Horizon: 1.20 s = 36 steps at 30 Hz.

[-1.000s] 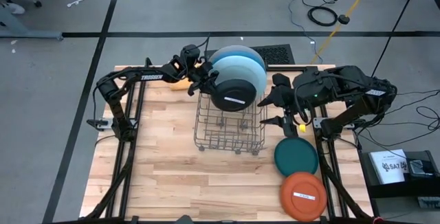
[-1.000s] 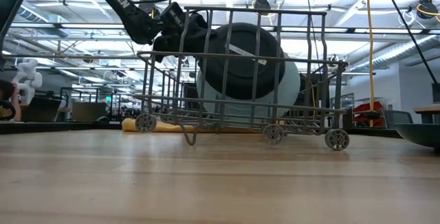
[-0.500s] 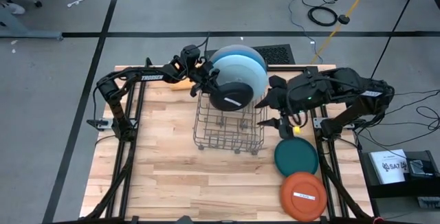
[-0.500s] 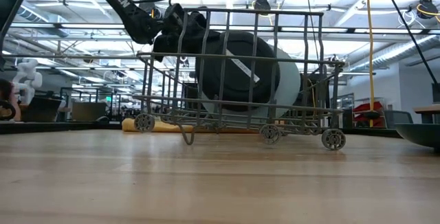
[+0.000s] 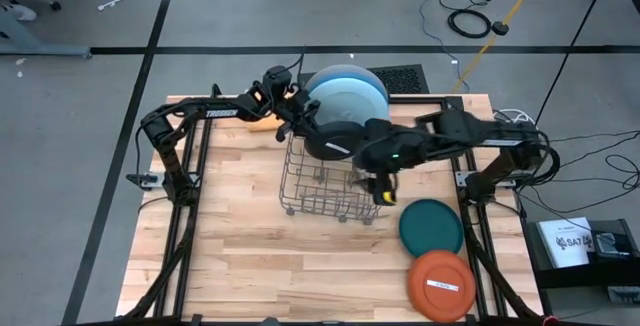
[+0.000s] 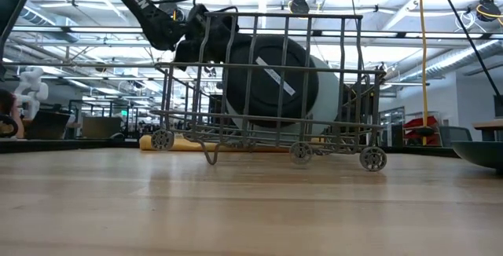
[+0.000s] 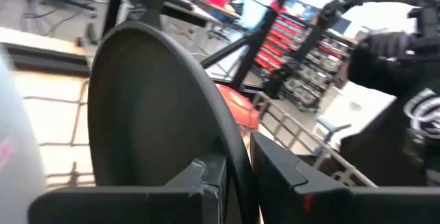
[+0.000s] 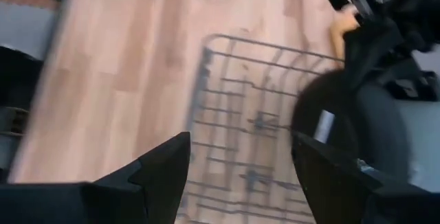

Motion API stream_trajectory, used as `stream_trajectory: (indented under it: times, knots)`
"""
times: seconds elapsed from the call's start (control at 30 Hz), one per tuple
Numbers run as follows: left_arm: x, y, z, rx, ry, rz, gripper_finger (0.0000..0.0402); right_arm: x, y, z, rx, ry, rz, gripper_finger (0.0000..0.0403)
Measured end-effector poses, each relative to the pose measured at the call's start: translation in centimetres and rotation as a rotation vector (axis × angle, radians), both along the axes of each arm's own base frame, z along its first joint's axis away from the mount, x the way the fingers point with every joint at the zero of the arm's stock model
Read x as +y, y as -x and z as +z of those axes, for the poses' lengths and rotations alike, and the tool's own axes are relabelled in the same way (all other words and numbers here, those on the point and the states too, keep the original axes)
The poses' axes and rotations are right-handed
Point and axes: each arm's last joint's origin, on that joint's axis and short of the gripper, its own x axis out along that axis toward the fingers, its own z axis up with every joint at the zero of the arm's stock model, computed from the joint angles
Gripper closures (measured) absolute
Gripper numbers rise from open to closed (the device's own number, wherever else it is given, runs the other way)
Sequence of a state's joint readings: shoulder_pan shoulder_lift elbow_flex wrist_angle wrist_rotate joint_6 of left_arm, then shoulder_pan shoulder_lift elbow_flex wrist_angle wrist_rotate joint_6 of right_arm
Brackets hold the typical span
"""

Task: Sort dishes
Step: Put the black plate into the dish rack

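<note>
Black plate [image 5: 335,138] stands on edge in the wire rack [image 5: 333,188], near the table's [image 5: 240,246] far edge.
Left gripper [image 7: 237,183] pinches its rim between nearly closed fingers; right gripper [image 8: 237,159], spread wide and empty, hovers over the rack's right side.

The high view looks straight down on the whole tabletop [image 5: 250,236]. The low view sits at tabletop height, close to the rack [image 6: 267,91], facing the room behind. The left wrist view presses close against the black plate [image 7: 158,107]; the right wrist view looks down on the rack. All 4 share rack and black plate.
</note>
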<state>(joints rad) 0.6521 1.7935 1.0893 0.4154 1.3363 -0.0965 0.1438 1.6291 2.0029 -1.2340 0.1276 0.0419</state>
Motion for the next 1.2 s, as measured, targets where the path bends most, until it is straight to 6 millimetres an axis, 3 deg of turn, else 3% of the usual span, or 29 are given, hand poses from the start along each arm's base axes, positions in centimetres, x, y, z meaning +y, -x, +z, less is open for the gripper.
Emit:
stream_trajectory:
  times: [0.3, 0.63, 0.9, 1.2]
  knots:
    - [-0.8, -0.2, 0.6, -0.079, -0.015, -0.155, 0.0345, -3.4, -3.2, -4.1, 0.219, 0.166, -0.129, 0.0156]
    - [-1.2, -0.4, 0.8, -0.106, -0.027, -0.201, 0.0345, -8.2, -3.5, -4.5, 0.225, 0.029, -0.188, 0.0163]
    - [-1.2, -0.4, 0.9, -0.107, -0.026, -0.204, 0.0345, -9.6, -4.0, -5.2, 0.181, -0.106, -0.098, 0.0214]
    - [-1.2, -0.4, 0.9, -0.111, -0.03, -0.204, 0.0345, -10.7, -4.8, -8.6, 0.221, -0.12, -0.123, 0.023]
